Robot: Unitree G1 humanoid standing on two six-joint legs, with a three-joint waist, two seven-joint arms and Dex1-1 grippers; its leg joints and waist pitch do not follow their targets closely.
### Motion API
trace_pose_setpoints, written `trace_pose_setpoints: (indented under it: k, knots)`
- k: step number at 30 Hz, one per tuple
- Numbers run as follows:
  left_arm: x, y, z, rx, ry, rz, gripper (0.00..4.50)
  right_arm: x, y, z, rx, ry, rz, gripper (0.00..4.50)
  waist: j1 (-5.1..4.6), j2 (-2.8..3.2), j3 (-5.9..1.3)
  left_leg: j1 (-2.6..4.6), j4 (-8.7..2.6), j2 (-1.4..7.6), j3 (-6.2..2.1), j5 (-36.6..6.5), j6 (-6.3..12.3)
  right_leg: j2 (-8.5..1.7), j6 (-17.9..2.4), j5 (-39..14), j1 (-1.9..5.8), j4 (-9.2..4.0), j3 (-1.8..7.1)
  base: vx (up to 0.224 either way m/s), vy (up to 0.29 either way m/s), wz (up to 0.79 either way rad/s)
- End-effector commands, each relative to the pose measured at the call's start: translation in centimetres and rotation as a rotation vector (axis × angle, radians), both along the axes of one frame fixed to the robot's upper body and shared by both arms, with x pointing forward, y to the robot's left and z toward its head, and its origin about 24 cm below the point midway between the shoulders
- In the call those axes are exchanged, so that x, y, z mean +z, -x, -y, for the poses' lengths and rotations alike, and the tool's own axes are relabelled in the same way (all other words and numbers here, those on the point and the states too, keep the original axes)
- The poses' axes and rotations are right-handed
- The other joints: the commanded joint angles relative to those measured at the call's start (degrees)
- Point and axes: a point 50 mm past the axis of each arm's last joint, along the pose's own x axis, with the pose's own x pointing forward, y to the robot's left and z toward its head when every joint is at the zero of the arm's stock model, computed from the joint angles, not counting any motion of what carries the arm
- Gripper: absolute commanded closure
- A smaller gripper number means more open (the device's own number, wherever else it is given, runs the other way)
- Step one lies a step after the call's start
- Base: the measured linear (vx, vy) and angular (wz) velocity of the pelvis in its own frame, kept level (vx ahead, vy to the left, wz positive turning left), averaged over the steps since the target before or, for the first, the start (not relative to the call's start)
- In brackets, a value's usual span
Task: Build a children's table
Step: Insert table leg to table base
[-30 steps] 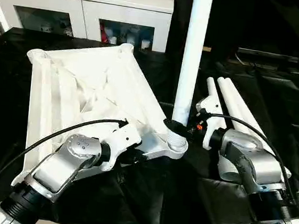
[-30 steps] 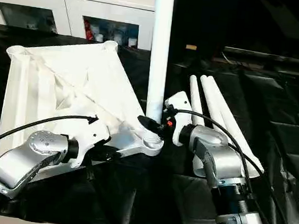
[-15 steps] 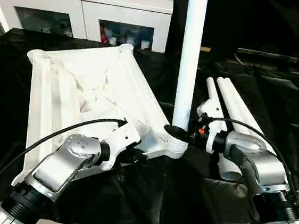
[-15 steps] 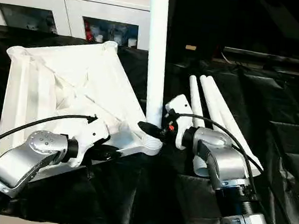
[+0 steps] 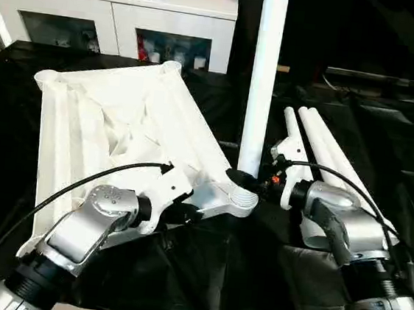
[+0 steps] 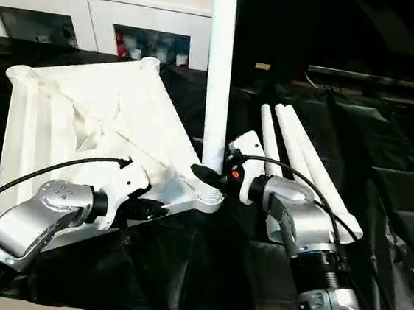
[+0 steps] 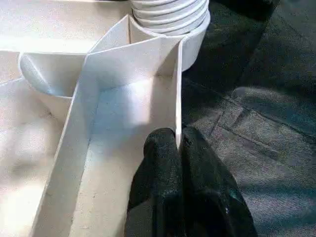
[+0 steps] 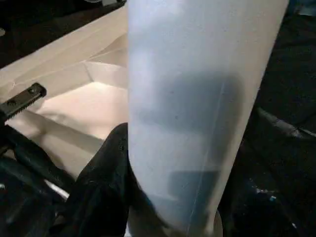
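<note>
Tabletop [image 5: 114, 123] underside up, left gripper [image 7: 178, 148] pinching its rim, right gripper [image 5: 252, 182] clasping upright leg [image 5: 264, 72] (in corner socket)

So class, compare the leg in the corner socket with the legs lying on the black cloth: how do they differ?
The socket leg stands upright; the loose legs lie flat. The socket leg sits in a corner of the tabletop; the loose legs lie apart from it. The right gripper grips the socket leg at its base; nothing holds the loose legs. All are long white round tubes.

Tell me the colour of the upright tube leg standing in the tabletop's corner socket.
White, same as the tabletop. The upright leg shows best in the left eye view.
</note>
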Motion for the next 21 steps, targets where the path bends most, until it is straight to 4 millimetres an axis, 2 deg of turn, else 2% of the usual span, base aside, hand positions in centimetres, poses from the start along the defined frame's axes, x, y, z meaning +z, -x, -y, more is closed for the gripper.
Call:
trace_pose_setpoints:
  k: [1, 10, 12, 16, 21]
  knots:
    - [0.7, -0.6, 0.6, 0.022, 0.059, 0.045, 4.5, -1.1, 0.3, -0.1, 0.0, -0.025, -0.034, 2.59, 0.27, -1.03, -3.56, 0.99, -4.3, 2.46, -0.78, -16.4, -0.01, -3.64, -10.0, -20.7, 1.96, -5.31, 2.13, 0.0, 0.0, 0.0]
    - [0.4, -2.4, 1.8, 0.104, 0.014, 0.074, 4.5, -3.3, -0.2, 0.7, -0.142, -0.119, -0.071, 2.59, 0.3, -0.89, -3.46, 1.22, -4.37, 2.46, -1.05, -19.5, -0.56, -4.06, -8.8, -26.6, 1.61, -6.09, 1.92, 0.0, 0.0, 0.0]
    - [0.4, -2.6, 2.1, 0.103, 0.007, 0.083, 4.5, -3.5, -0.4, 0.7, -0.165, -0.132, -0.069, 2.59, 0.36, -0.87, -3.41, 1.46, -4.36, 2.46, -1.08, -20.6, -0.69, -4.06, -8.7, -27.7, 1.38, -6.31, 1.86, 0.0, 0.0, 0.0]
    - [0.5, -2.7, 2.4, 0.085, 0.013, 0.088, 4.5, -4.0, -0.5, 0.8, -0.203, -0.152, -0.057, 2.59, 0.23, -0.85, -3.33, 1.38, -4.56, 2.51, -1.31, -22.2, -0.86, -4.18, -8.1, -29.8, 1.34, -6.61, 1.69, 0.0, 0.0, 0.0]
    - [0.5, -2.1, 2.4, 0.027, 0.017, 0.092, 4.5, -3.9, -0.9, 0.9, -0.229, -0.175, -0.034, 2.59, 0.26, -0.71, -3.44, 1.42, -4.75, 2.64, -1.4, -22.7, -0.86, -4.24, -8.4, -29.0, 1.3, -6.57, 1.68, 0.0, 0.0, 0.0]
